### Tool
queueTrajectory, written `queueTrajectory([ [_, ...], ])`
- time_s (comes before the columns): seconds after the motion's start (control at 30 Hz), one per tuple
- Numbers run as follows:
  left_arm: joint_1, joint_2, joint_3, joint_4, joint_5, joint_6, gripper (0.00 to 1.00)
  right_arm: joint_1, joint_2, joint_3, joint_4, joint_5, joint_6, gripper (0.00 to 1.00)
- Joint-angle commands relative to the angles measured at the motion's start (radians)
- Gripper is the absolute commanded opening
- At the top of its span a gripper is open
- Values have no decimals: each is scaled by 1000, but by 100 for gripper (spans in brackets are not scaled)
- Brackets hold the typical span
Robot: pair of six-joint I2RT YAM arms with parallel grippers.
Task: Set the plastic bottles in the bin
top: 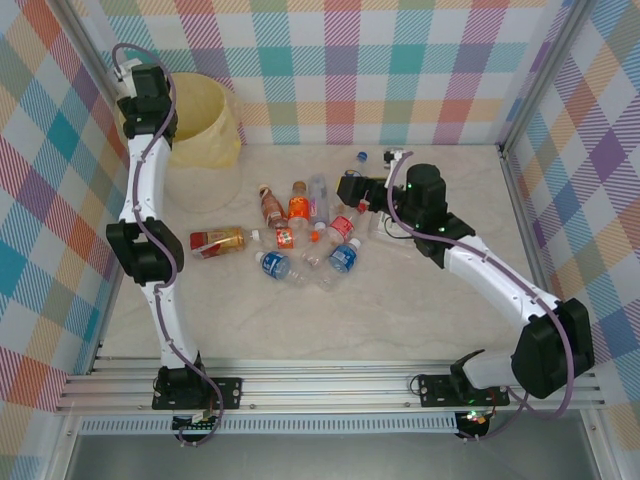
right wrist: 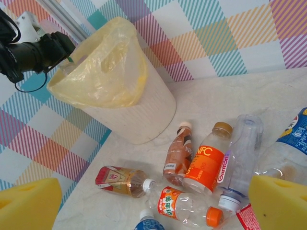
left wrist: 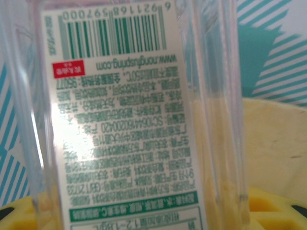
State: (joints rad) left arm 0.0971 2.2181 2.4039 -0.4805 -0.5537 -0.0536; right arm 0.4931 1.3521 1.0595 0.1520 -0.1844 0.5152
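My left gripper (top: 160, 110) is at the left rim of the bin (top: 208, 122), shut on a clear bottle (left wrist: 120, 120) with a white and green label. Its yellow pads (left wrist: 276, 211) flank that bottle, and the bin's pale yellow bag (left wrist: 273, 143) lies behind. In the right wrist view the left gripper (right wrist: 36, 52) hangs at the bin's (right wrist: 124, 96) rim. Several plastic bottles (top: 300, 232) lie in a heap mid-table. My right gripper (top: 355, 190) hovers open over the heap's right side, nothing between its pads (right wrist: 280, 203). Below it lie an orange NFC bottle (right wrist: 206, 160), a brown one (right wrist: 178, 153) and a red-gold one (right wrist: 117, 179).
A small bottle with a blue cap (top: 362, 156) lies near the back wall behind the right arm. Checked walls enclose the table on three sides. An aluminium rail (top: 330, 385) runs along the near edge.
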Motion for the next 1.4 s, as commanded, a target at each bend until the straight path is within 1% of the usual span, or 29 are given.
queueTrajectory([
  [0.0, 0, 16, 44, -19, -21, 20, 46, 4, 33, 37, -9, -9, 3, 100],
  [0.07, 0, 25, 47, -38, -46, -1, 48, 5, 46, 50, -14, -16, 7, 100],
  [0.13, 0, 33, 60, -72, -100, -36, 54, 5, 58, 59, -16, -22, 12, 100],
  [0.27, 0, 31, 71, -110, -119, -65, 63, 7, 72, 69, -23, -30, 17, 100],
  [0.33, 0, 19, 72, -130, -120, -84, 72, 9, 74, 70, -23, -28, 17, 100],
  [0.4, 0, 6, 72, -150, -106, -105, 78, 10, 73, 69, -22, -27, 18, 100],
  [0.63, -13, -58, 72, -216, -34, -174, 89, 10, 64, 58, -24, -23, 17, 100],
  [0.77, -29, -119, 68, -273, 23, -238, 96, 10, 45, 34, -15, -8, 14, 100],
  [0.8, -39, -140, 59, -282, 27, -253, 99, 10, 38, 25, -7, -1, 12, 100],
  [0.87, -59, -185, 30, -290, 35, -280, 100, 11, 25, 7, 4, 9, 7, 100],
  [1.03, -110, -347, -144, -247, 104, -364, 100, 10, -3, -23, 9, 29, -22, 100],
  [1.13, -146, -452, -281, -251, 122, -468, 100, 10, -17, -41, 11, 42, -41, 100],
  [1.23, -191, -570, -454, -255, 141, -619, 100, 11, -28, -63, 27, 54, -56, 100],
  [1.37, -261, -765, -802, -195, 160, -800, 100, 10, -46, -91, 45, 43, -83, 100],
])
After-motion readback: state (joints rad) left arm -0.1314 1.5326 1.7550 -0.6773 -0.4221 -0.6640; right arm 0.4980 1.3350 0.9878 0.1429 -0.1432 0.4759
